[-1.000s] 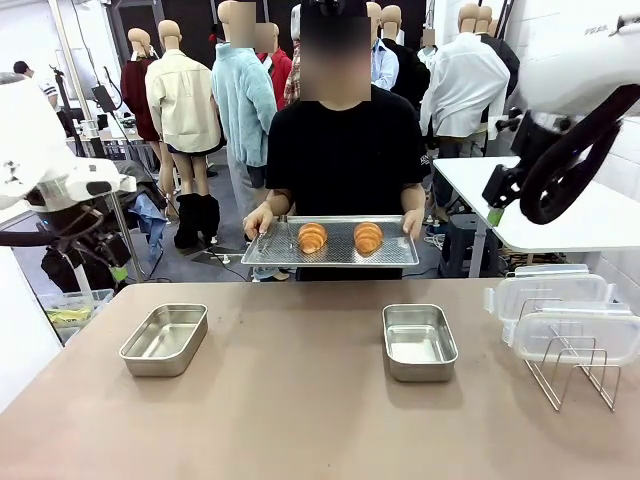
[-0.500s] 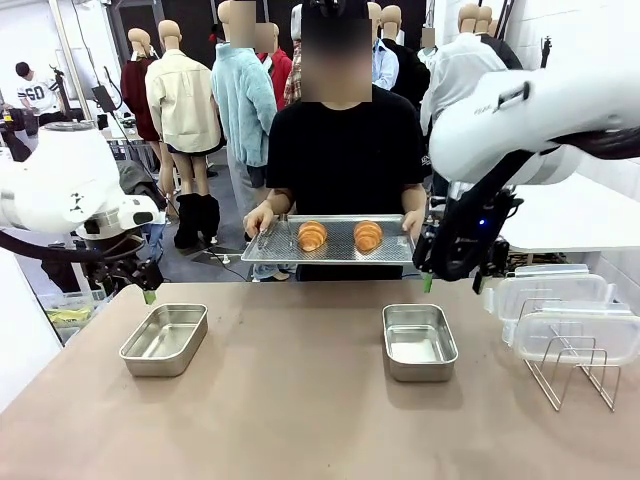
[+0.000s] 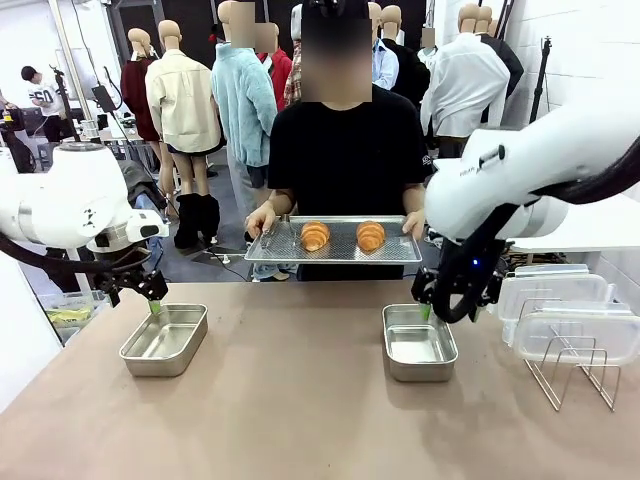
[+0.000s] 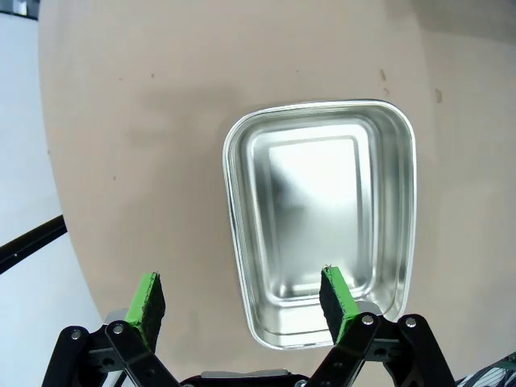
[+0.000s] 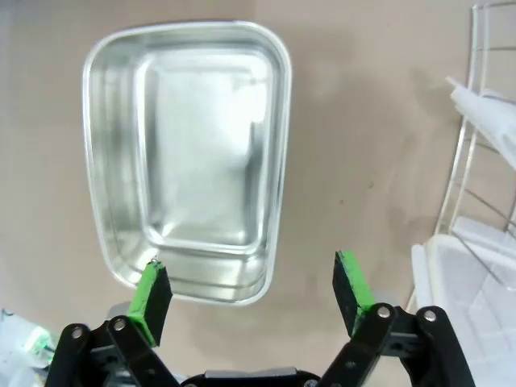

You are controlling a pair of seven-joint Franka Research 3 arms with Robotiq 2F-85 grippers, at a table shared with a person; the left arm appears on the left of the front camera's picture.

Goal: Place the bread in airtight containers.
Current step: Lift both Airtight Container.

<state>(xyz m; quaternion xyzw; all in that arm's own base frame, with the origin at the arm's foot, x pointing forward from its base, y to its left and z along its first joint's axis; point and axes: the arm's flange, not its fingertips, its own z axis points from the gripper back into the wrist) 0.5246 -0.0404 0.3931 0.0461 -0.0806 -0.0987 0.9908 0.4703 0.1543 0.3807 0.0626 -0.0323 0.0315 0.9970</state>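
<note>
left tool (image 3: 155, 304) and right tool (image 3: 427, 312) both fully open and empty, above the 11 o'clock corner of the left rounded stainless-steel tin (image 3: 165, 342) and the 12 o'clock rim of the right steel tin (image 3: 420, 346); two golden-brown ridged croissants (image 3: 315, 236) sit on the person's perforated metal tray (image 3: 341, 252) at 12 o'clock, so clear its rim and pinch each mid-body lightly.

Two croissants (image 3: 315, 236) (image 3: 370, 236) lie side by side on the tray (image 3: 400, 251), beyond two tins (image 3: 163, 342) (image 3: 420, 345) well apart.
</note>
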